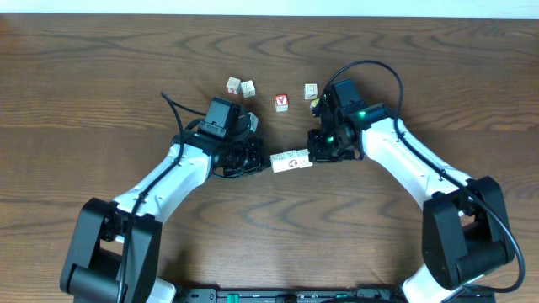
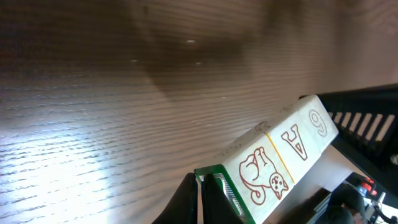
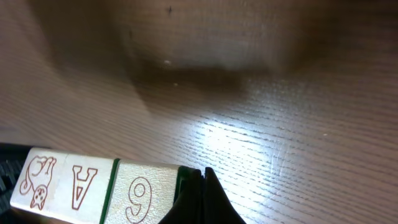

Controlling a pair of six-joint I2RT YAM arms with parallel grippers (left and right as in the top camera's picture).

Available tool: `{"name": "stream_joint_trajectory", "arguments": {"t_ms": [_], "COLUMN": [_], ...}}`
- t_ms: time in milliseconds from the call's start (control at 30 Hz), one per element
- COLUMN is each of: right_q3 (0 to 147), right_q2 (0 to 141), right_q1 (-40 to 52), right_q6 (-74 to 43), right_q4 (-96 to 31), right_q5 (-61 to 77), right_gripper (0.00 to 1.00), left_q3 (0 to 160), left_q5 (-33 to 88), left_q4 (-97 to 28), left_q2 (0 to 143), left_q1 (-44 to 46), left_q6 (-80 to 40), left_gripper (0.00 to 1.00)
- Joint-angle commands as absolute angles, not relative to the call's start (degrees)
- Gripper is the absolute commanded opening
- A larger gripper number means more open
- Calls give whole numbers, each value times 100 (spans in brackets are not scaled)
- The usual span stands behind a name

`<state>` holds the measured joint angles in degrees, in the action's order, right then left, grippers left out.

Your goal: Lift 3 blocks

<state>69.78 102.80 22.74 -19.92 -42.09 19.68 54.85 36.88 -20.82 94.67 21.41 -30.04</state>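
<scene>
Pinching the three blocks (image 1: 291,161) end to end, just robot-side of the red-letter cube (image 1: 281,103); left gripper (image 1: 266,162) and right gripper (image 1: 314,156) both closed tight, nothing inside the jaws, only pressing the row's ends; likely risk: uneven push or slack buckles row, middle one drops.

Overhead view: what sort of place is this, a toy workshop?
More likely a robotics lab bench: a left arm and right arm at a wooden table, squeezing a row of three letter blocks between them, spare blocks lying behind.
</scene>
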Motion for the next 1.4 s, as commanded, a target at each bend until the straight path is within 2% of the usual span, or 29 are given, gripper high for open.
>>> {"name": "stream_joint_trajectory", "arguments": {"t_ms": [0, 1367], "right_q3": [7255, 7227], "right_q2": [9963, 9594], "right_q1": [2484, 2711], "right_q6": [-2075, -2078], "right_q4": [-4058, -4563], "right_q5": [3505, 2985], "right_gripper": [1, 1], "left_q3": [5699, 5817], "left_q5": [4694, 4737], "left_q4": [-1931, -1892], "left_q2": [9183, 9030], "left_q1": [2353, 2353], "left_q6": [-3015, -3227], "left_gripper": [7, 7]}}
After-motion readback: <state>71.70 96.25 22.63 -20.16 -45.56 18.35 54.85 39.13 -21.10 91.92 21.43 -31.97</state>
